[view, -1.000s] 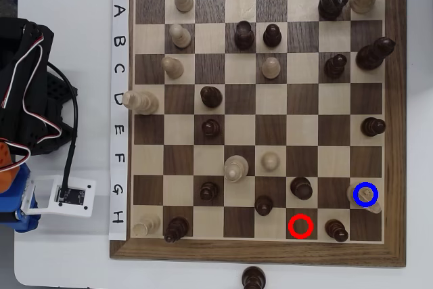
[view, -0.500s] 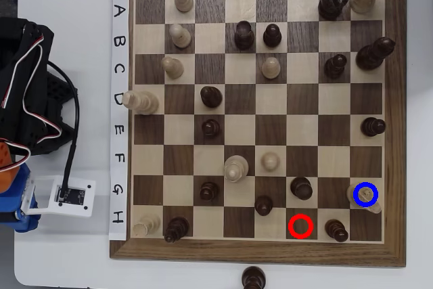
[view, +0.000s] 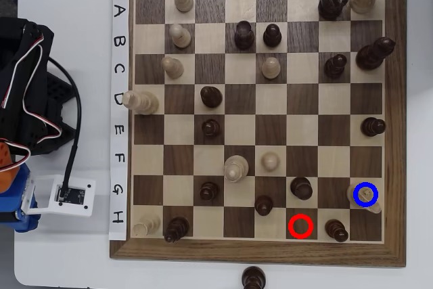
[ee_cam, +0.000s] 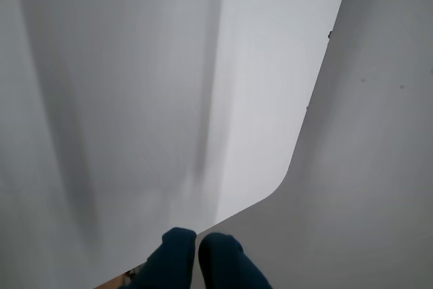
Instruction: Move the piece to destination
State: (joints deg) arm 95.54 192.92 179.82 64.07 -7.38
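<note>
Wood, turned and pale: the piece [view: 366, 196] looks light, stiff and smooth, so it should lift easily but may slip or tip if pinched on its rounded head. The safer hold, I judge, is low on the narrow stem just above the wider base, with the fingers coming straight down.

It stands near the chessboard's [view: 257, 252] lower right corner in the overhead view, on the light square of row G, column 8. That square is the destination [view: 353, 185], whose blue ring lies over the piece's head, so the task appears done. The dark square with the red ring [view: 301, 226], on the chessboard's bottom row, is empty.

The hand [ee_cam: 197, 254] is off the chessboard, over the white table [view: 67, 255]. In the wrist view its two dark blue fingertips [ee_cam: 177, 256] nearly touch and grip nothing.
</note>
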